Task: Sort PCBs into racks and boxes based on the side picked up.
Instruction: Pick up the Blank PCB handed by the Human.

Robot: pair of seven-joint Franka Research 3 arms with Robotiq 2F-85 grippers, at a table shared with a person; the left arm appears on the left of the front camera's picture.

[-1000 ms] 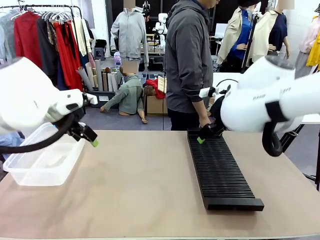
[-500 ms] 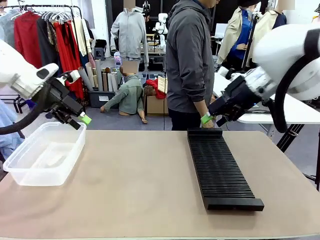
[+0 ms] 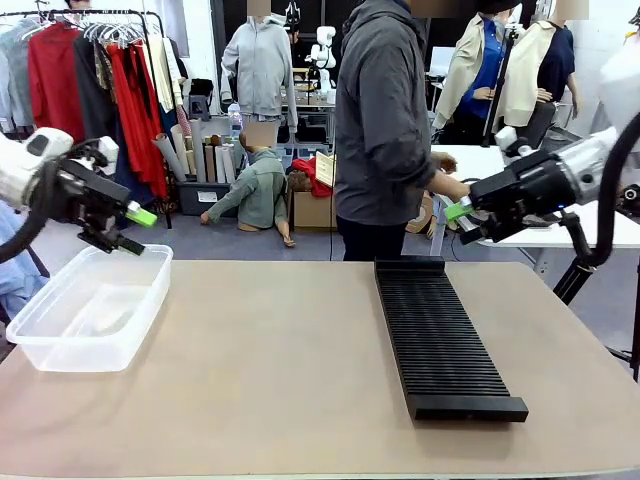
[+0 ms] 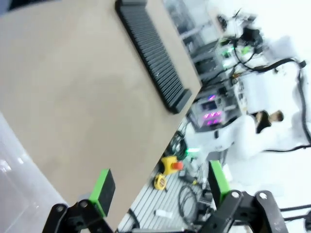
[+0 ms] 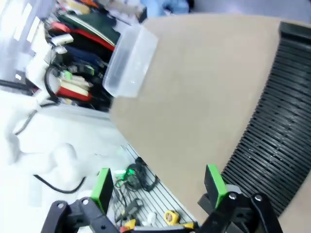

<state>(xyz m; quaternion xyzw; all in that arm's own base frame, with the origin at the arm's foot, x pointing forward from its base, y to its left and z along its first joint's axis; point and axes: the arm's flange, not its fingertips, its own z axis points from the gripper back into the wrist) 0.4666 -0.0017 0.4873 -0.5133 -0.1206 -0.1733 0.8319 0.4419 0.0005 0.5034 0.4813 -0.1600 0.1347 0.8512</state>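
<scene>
No PCBs are in view. The long black slotted rack (image 3: 440,335) lies on the right half of the table, and the clear plastic box (image 3: 90,310) stands empty at the left edge. My left gripper (image 3: 138,232) hovers open and empty above the box's far rim. My right gripper (image 3: 463,222) hangs open and empty in the air beyond the rack's far end, near the person's hand (image 3: 455,188). The left wrist view shows its gripper (image 4: 160,187) open, with the rack (image 4: 153,53) far off. The right wrist view shows its gripper (image 5: 159,187) open with the rack (image 5: 282,136) close at the right and the box (image 5: 130,63) far off.
The tan table (image 3: 270,360) is bare between box and rack. A person in a grey jacket (image 3: 385,130) stands at the far edge, turned towards a white table (image 3: 480,160) behind. Clothes racks stand farther back.
Both arms have risen and drawn back outwards: the left gripper up and left over the box, the right gripper up and right away from the rack's far end. The person has turned right.
</scene>
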